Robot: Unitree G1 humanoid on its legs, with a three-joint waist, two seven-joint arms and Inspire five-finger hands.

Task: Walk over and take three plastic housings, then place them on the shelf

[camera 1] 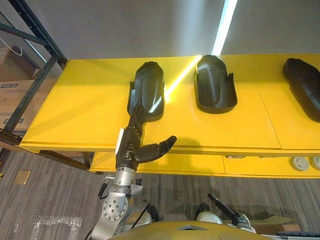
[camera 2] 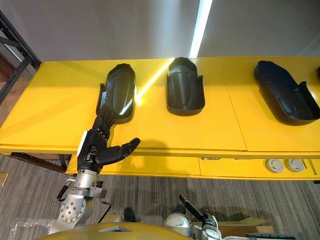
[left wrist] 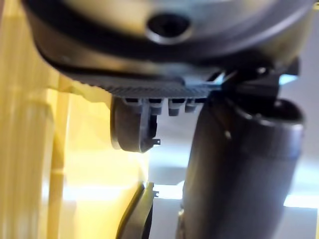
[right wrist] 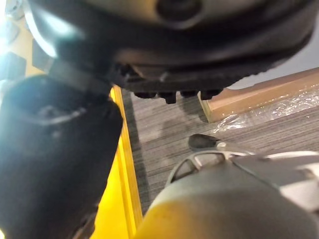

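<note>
I face a yellow worktop (camera 1: 75,110) against a plain grey wall (camera 1: 125,25). A bright strip of light (camera 1: 225,22) runs down the wall onto the worktop's far edge. A lower yellow level (camera 1: 200,165) shows under the near edge, above grey carpet (camera 1: 50,190). A dark metal rack (camera 1: 35,30) stands past the left edge.

Black housings (camera 2: 185,87), yellow shelf (camera 2: 55,105), grey streaked carpet (camera 2: 30,192)

You can see the bench (camera 1: 75,100) top is smooth, glossy yellow, mirroring a light strip toward its far edge. The left housing (camera 1: 148,90), middle housing (camera 1: 215,85) and right housing (camera 1: 305,85) look like smooth black plastic with a soft sheen. The left hand (camera 1: 132,147) is matt dark plastic on a silver metal wrist. The floor (camera 1: 50,190) is grey ribbed carpet.
</note>
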